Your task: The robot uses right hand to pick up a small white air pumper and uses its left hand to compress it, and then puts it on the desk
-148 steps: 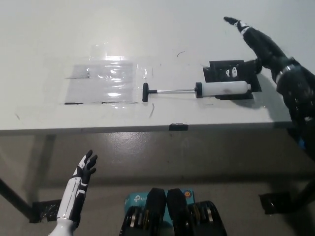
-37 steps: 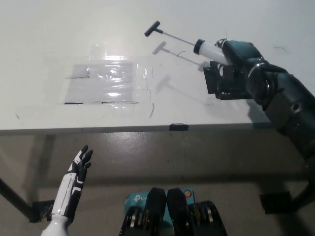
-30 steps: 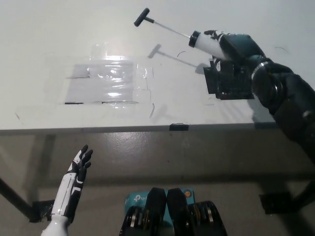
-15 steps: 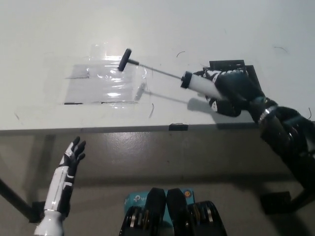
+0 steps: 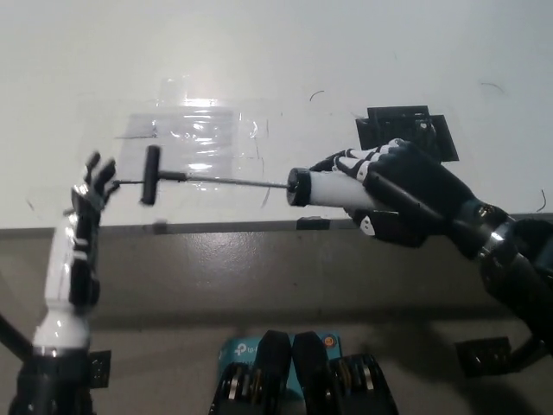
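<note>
My black right hand (image 5: 406, 194) is shut on the white barrel of the small air pumper (image 5: 328, 187), holding it level above the desk's front edge. Its thin rod reaches left to the black T-handle (image 5: 152, 175), fully drawn out. My white left hand (image 5: 91, 188) is raised at the desk's front left, open, with its fingertips a short way left of the T-handle and not touching it.
A clear plastic sheet (image 5: 194, 138) is taped to the white desk (image 5: 276, 60) behind the rod. A black pad (image 5: 406, 130) lies on the desk behind my right hand. The desk's front edge (image 5: 216, 226) runs just below the pumper.
My right hand has brought the pumper down and toward me, now level over the front edge. My left hand has risen from below the desk to just left of the T-handle.
</note>
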Action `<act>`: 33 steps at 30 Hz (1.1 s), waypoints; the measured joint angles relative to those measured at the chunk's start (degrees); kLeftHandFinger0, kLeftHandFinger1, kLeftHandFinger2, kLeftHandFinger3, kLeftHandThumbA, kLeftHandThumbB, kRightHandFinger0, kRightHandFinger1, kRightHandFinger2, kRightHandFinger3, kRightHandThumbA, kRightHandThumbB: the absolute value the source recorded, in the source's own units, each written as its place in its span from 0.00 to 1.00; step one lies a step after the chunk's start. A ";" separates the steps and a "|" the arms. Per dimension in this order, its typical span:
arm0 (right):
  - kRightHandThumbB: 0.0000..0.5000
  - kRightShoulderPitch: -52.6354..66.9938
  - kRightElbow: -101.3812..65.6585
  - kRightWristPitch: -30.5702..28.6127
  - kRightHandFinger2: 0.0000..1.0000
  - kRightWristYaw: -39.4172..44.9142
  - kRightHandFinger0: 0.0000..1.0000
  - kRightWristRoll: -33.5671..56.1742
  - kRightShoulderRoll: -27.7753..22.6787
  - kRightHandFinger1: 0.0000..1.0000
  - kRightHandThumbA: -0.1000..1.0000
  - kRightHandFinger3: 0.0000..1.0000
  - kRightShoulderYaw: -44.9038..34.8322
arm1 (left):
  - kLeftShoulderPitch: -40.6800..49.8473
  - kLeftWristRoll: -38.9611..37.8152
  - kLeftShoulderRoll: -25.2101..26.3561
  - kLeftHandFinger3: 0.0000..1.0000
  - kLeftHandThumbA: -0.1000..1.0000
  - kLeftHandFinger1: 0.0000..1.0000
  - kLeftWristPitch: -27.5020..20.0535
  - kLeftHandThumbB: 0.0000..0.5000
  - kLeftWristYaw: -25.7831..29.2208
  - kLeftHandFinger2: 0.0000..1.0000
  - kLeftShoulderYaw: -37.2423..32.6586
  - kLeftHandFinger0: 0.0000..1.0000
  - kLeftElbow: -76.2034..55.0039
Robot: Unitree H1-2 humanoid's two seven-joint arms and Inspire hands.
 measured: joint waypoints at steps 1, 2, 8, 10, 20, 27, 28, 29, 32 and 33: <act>0.39 0.00 -1.67 0.36 0.75 0.92 0.01 0.04 -0.05 0.41 0.00 0.74 -0.26 | -0.82 -0.32 0.08 1.00 1.00 1.00 0.26 0.09 0.00 1.00 0.13 1.00 -0.58; 0.39 0.00 -2.86 0.66 0.74 1.78 0.00 0.07 -0.05 0.41 0.00 0.74 -0.43 | -1.41 -0.54 0.13 1.00 1.00 1.00 0.54 0.09 -0.01 1.00 0.15 1.00 -1.10; 0.38 1.08 -5.80 2.01 0.75 6.06 0.00 0.01 -0.01 0.42 0.00 0.81 -1.03 | -1.96 -2.45 0.10 1.00 1.00 1.00 2.26 0.15 -0.45 1.00 -0.21 1.00 -3.36; 0.40 1.61 -5.97 2.20 0.74 7.02 0.00 -0.03 0.02 0.42 0.00 0.80 -1.24 | -1.80 -2.74 0.09 1.00 1.00 1.00 2.57 0.21 -0.63 1.00 -0.49 1.00 -4.15; 0.40 2.56 -6.12 2.25 0.75 9.82 0.00 0.01 0.91 0.44 0.00 0.82 -1.79 | 1.43 -4.13 -0.46 1.00 1.00 1.00 4.23 0.37 -2.29 1.00 -3.57 1.00 -11.75; 0.39 2.64 -6.37 2.49 0.77 11.34 0.02 0.08 1.69 0.47 0.00 0.86 -3.26 | 3.57 -4.97 -0.64 1.00 1.00 1.00 4.74 0.38 -3.12 1.00 -5.23 1.00 -15.20; 0.38 2.64 -6.39 2.50 0.77 11.53 0.02 0.07 1.83 0.47 0.00 0.86 -3.37 | 3.58 -4.97 -0.70 1.00 1.00 1.00 4.78 0.38 -3.13 1.00 -5.43 1.00 -15.39; 0.38 2.64 -6.45 2.56 0.77 11.75 0.02 0.07 1.98 0.47 0.00 0.86 -3.44 | 3.57 -4.96 -0.79 1.00 1.00 1.00 4.81 0.39 -3.14 1.00 -5.69 1.00 -15.63; 0.38 2.64 -6.56 3.01 0.77 12.30 0.02 0.07 2.32 0.48 0.00 0.85 -3.63 | 3.57 -4.97 -1.13 1.00 1.00 1.00 4.98 0.40 -3.14 1.00 -6.32 1.00 -16.12; 0.38 2.64 -6.58 3.16 0.77 12.55 0.03 0.06 2.43 0.48 0.00 0.85 -3.69 | 3.57 -4.97 -1.28 1.00 1.00 1.00 5.10 0.41 -3.13 1.00 -6.44 1.00 -16.25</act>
